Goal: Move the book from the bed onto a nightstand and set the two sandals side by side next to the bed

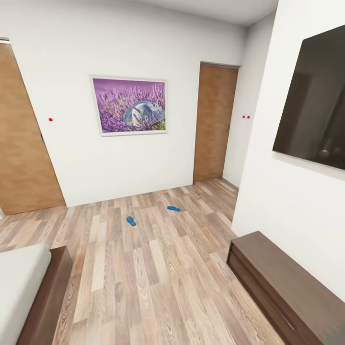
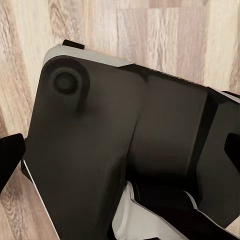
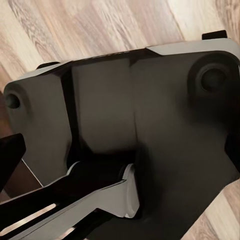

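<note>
Two bright blue sandals lie apart on the wood-plank floor of the bedroom, one (image 1: 131, 220) nearer the bed and the other (image 1: 173, 208) further right, toward the far door. A corner of the bed (image 1: 21, 278), with its pale mattress and dark brown frame, sits at the lower left. The book and the nightstands are out of view. In the left wrist view my left gripper (image 2: 120, 155) is open, its black fingertips (image 2: 10, 157) wide apart over the robot's dark body. My right gripper (image 3: 120, 150) is open in the same way, holding nothing.
A long low dark dresser (image 1: 287, 287) stands along the right wall under a black TV screen (image 1: 316, 100). Wooden doors are at the left (image 1: 24, 143) and at the far right (image 1: 214, 122), with a lavender picture (image 1: 129, 105) between them. Open floor (image 1: 153, 268) runs between bed and dresser.
</note>
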{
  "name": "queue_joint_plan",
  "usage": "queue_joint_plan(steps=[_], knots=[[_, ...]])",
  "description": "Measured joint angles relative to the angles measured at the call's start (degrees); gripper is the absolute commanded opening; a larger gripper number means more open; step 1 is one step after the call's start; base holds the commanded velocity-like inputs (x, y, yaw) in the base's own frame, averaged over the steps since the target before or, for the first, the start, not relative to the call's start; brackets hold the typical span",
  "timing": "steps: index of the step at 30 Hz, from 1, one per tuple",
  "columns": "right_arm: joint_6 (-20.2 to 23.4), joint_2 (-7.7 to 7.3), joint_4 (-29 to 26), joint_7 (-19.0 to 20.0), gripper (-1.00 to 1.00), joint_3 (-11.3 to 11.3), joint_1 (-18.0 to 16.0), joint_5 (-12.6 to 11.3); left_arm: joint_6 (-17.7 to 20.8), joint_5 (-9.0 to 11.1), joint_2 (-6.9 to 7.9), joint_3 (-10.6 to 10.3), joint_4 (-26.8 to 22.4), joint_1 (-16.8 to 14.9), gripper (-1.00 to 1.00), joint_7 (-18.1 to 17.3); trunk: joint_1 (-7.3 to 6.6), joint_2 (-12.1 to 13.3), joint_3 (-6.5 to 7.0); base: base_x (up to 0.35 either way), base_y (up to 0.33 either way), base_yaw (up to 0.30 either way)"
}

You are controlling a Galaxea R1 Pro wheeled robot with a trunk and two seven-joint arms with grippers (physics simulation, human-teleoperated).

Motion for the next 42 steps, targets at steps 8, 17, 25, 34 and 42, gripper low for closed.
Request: queue_joint_plan(steps=[8, 17, 25, 34, 42], knots=[[-0.08, 0.08, -0.01, -0.03, 1.0, 0.2, 0.0, 0.0, 0.0, 0.03, -0.07, 0.03, 0.0, 0.0, 1.0, 0.0, 0.0, 0.0, 0.0, 0.208, 0.0, 0.0], [-0.09, 0.1, -0.02, -0.06, 1.0, 0.2, 0.0, 0.0, -0.01, -0.01, -0.08, 0.09, 0.0, 0.0, 1.0, 0.0, 0.0, 0.0, 0.0, 0.201, 0.0, 0.0], [-0.1, 0.1, -0.01, -0.02, 1.0, 0.2, 0.0, -0.03, -0.01, 0.02, -0.08, 0.11, 0.0, 0.0, 1.0, 0.0, 0.0, 0.0, 0.0, 0.187, 0.0, 0.001], [-0.09, 0.13, 0.0, -0.08, 1.0, 0.12, 0.0, -0.19, -0.04, 0.04, -0.08, 0.13, -0.01, 0.0, 1.0, 0.0, 0.0, 0.0, 0.0, 0.169, 0.0, 0.056], [-0.09, 0.16, -0.01, -0.02, 1.0, 0.16, -0.01, -0.36, -0.06, 0.04, 0.08, 0.17, -0.02, 0.01, 1.0, 0.01, 0.01, 0.0, 0.0, 0.161, 0.0, 0.166]])
